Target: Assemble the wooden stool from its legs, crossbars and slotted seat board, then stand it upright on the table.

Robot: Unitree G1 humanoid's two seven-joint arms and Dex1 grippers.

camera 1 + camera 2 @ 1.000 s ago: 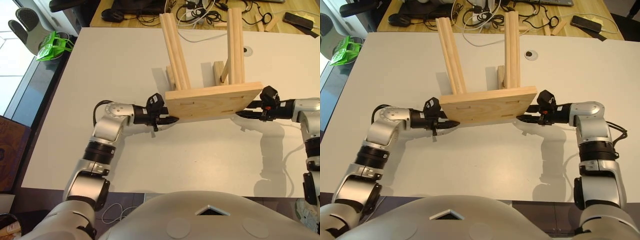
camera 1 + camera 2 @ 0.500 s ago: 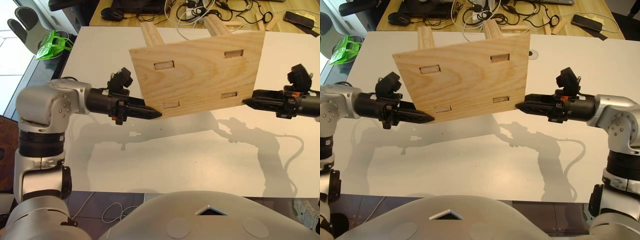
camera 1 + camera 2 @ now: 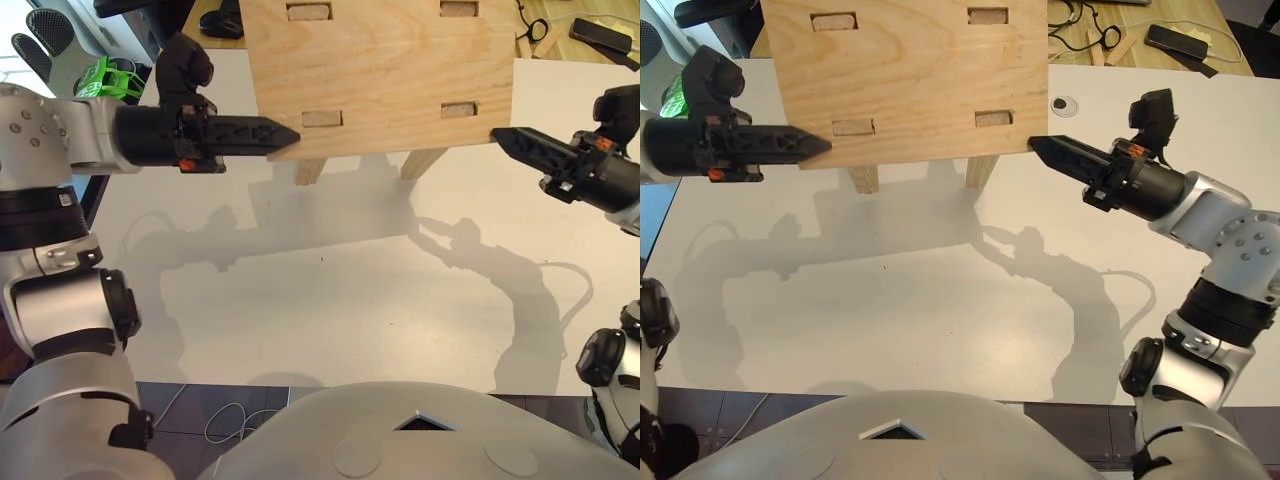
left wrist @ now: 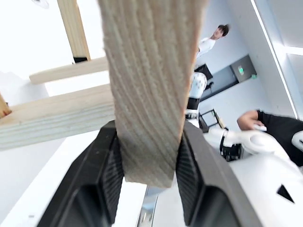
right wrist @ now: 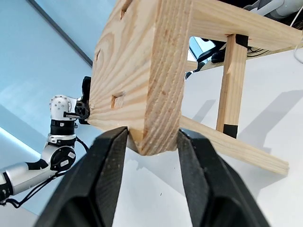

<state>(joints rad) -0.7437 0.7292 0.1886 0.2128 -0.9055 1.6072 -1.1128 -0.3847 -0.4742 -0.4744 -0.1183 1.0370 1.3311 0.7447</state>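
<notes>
Left gripper point(image 3: 287, 134) is clamped on the side edge of the pale wooden stool's flat slotted seat board point(image 3: 380, 70); in the left wrist view its black fingers point(image 4: 111, 175) sit tight on both faces of the board edge. Right gripper point(image 3: 502, 138) is closed the same way on the opposite edge, near the corner, with its fingers point(image 5: 111, 175) on either side of the wood. The board spans between the two grippers with its flat face turned up toward the head camera, and the legs point away behind it toward the white table point(image 3: 350, 290). Past the board's near edge, between the grippers, two leg ends point(image 3: 310, 172) point(image 3: 422, 162) poke out. Whether they touch the table can't be told. The board's far edge is cut off by the frame, and the rest of the legs are hidden behind the board. Count: two grippers, one stool, four rectangular slots point(image 3: 322, 118) in the seat. The right wrist view shows two legs point(image 5: 229, 85) and one crossbar between them clearly.
</notes>
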